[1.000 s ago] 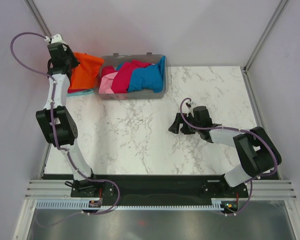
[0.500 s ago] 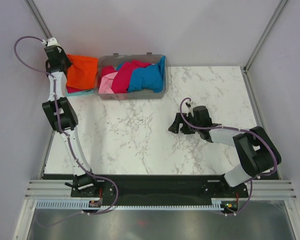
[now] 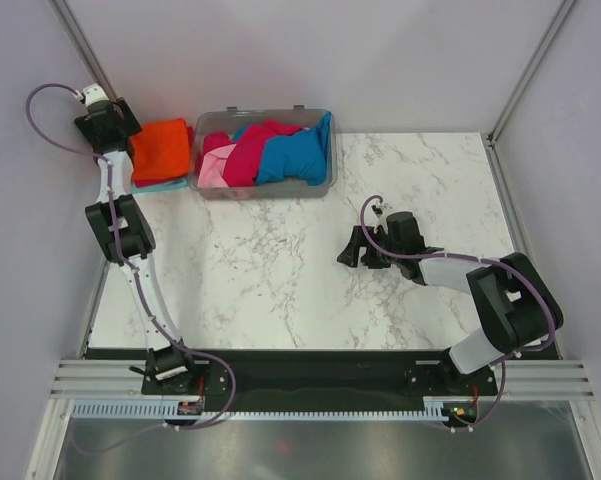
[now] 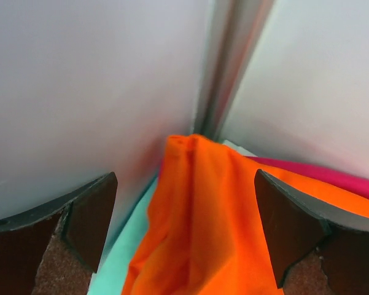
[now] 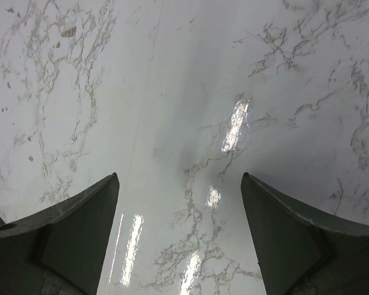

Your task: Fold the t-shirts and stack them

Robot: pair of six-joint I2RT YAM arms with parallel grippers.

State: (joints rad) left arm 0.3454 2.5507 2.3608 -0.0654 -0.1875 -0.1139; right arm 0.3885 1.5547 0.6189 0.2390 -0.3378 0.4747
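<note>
The bright orange t-shirt lies folded at the table's back left corner, on top of a teal t-shirt. My left gripper hovers at its left edge, open, with the orange t-shirt loose below the jaws. The teal t-shirt and a crimson t-shirt show under it. More t-shirts sit bunched in the bin: crimson, blue and pink. My right gripper rests open and empty over bare marble.
The clear grey plastic bin stands at the back, just right of the orange stack. The enclosure's white walls and a corner post stand close behind the left gripper. The marble table spreads between the two arms.
My left gripper has gone from shut to open, letting go of the orange t-shirt, which has settled flatter on the stack. The left wrist drew back to the left. The right arm stayed still.
</note>
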